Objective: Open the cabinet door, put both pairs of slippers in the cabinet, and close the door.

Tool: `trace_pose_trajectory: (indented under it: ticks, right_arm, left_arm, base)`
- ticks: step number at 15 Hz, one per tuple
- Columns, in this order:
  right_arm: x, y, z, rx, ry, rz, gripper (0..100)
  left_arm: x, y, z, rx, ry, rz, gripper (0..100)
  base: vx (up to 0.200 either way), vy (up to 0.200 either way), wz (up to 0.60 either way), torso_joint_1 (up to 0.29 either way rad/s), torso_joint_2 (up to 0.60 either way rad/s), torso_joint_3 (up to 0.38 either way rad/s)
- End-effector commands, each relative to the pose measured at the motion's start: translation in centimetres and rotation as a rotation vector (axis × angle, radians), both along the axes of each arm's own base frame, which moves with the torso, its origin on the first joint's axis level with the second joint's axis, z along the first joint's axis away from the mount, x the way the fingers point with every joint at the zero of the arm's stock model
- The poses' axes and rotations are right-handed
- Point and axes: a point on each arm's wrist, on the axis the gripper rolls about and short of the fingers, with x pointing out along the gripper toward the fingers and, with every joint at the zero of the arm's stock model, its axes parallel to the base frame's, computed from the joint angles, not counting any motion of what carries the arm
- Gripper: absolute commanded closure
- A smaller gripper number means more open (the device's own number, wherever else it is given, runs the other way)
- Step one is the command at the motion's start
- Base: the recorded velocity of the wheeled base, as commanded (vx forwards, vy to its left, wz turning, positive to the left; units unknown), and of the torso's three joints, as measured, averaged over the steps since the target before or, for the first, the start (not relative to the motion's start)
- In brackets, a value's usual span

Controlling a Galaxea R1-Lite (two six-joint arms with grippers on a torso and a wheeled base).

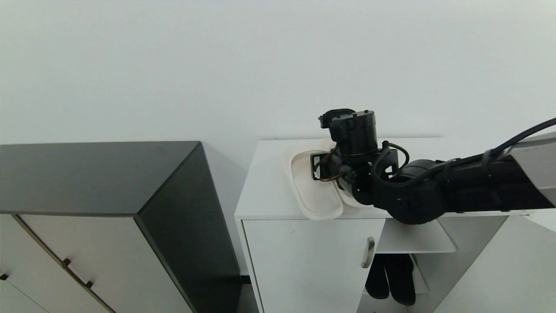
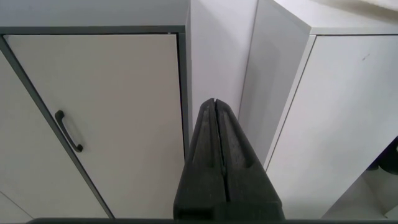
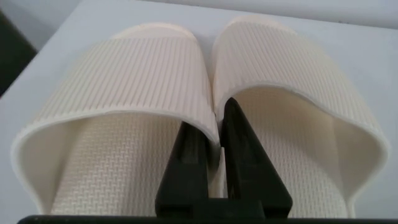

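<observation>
Door (image 1: pixel 499 269) open, black slippers (image 1: pixel 391 278) stowed lower right, right end effector (image 3: pixel 216 127) clamped on the cream pair (image 3: pixel 149 81) atop the cabinet (image 1: pixel 269 187); stowing and closing remain.

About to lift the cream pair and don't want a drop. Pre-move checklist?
1. Right cabinet door open: ok.
2. Black slippers inside, at the bottom: ok.
3. Right gripper fingers shut on both cream slippers' inner edges: ok.
4. Grip firm enough to lift: cannot tell.
5. Left gripper shut, holding nothing: ok.
</observation>
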Motion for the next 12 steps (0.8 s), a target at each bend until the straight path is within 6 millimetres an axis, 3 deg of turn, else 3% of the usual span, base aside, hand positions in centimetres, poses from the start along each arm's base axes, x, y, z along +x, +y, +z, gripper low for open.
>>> trace_pose_trajectory:
  ticks: [1,6,12]
  right_arm:
    - [-3.8,-1.5,2.4,0.023,-0.018,0.044,100]
    - [-10.4,-5.1,2.2,0.044,0.024,0.160,100]
    - [-11.2,-5.1,1.6,0.031,0.039,0.182,100]
  left_arm:
    - [0.0,0.0,0.0,0.000,0.001,0.000,100]
    - [0.0,0.0,0.0,0.000,0.001,0.001,100]
    - [0.0,0.0,0.0,0.002,0.001,0.001,100]
  base:
    - [0.000,0.000,0.00,0.000,0.00,0.000]
    - [0.000,0.000,0.00,0.000,0.00,0.000]
    - [0.000,0.000,0.00,0.000,0.00,0.000]
